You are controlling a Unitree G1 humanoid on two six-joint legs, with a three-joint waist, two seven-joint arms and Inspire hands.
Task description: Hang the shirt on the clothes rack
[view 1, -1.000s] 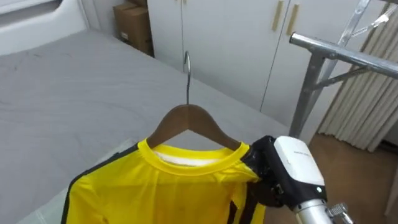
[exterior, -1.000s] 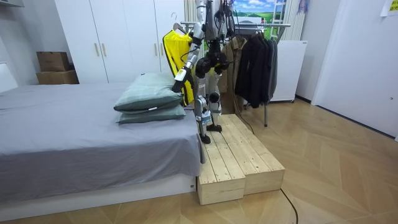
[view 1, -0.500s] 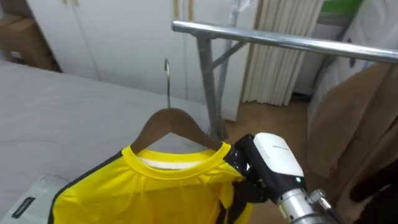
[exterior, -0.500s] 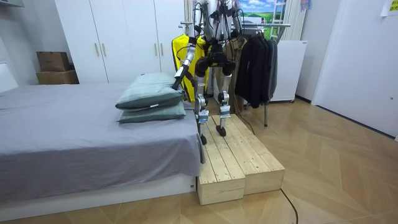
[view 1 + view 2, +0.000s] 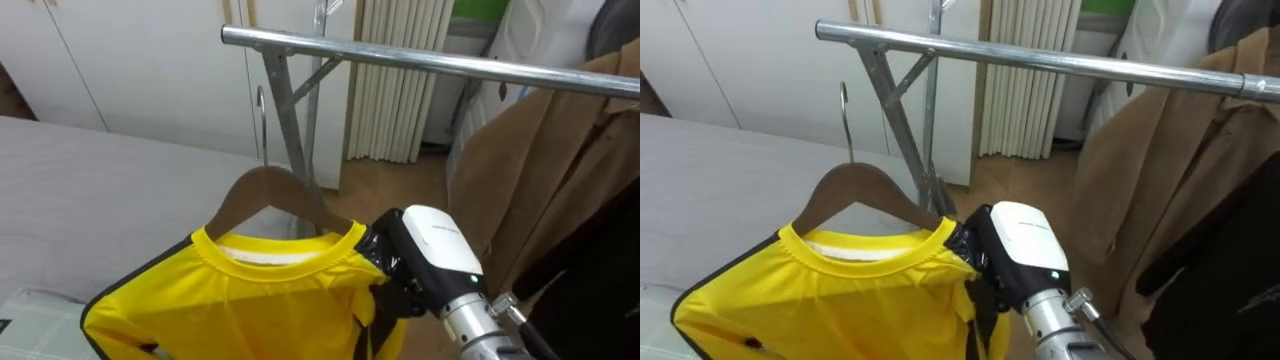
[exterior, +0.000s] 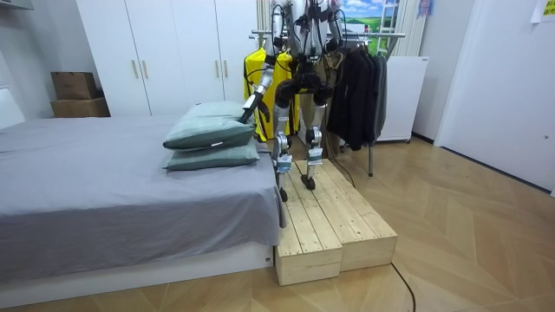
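A yellow shirt (image 5: 250,300) with dark trim hangs on a wooden hanger (image 5: 265,190), whose metal hook (image 5: 260,120) points up. My right hand (image 5: 425,250) is shut on the hanger's right end, under the shirt's shoulder. The hook stands just below the metal rail (image 5: 420,62) of the clothes rack, at its left end beside the slanted brace, and is not over the rail. In the room view I stand on a wooden platform (image 6: 325,208) facing the rack, and my left hand (image 6: 247,113) hangs low near the pillows.
A brown coat (image 5: 530,170) and dark garments (image 5: 600,280) hang on the rail to the right. The grey bed (image 5: 90,190) lies to the left with two green pillows (image 6: 211,139). White wardrobe doors (image 5: 130,60) and a pleated curtain (image 5: 400,110) stand behind.
I have turned from the bed towards the rack, so the whole picture has shifted. The hanger with the shirt is now close under the rail's left end, still in my right hand.
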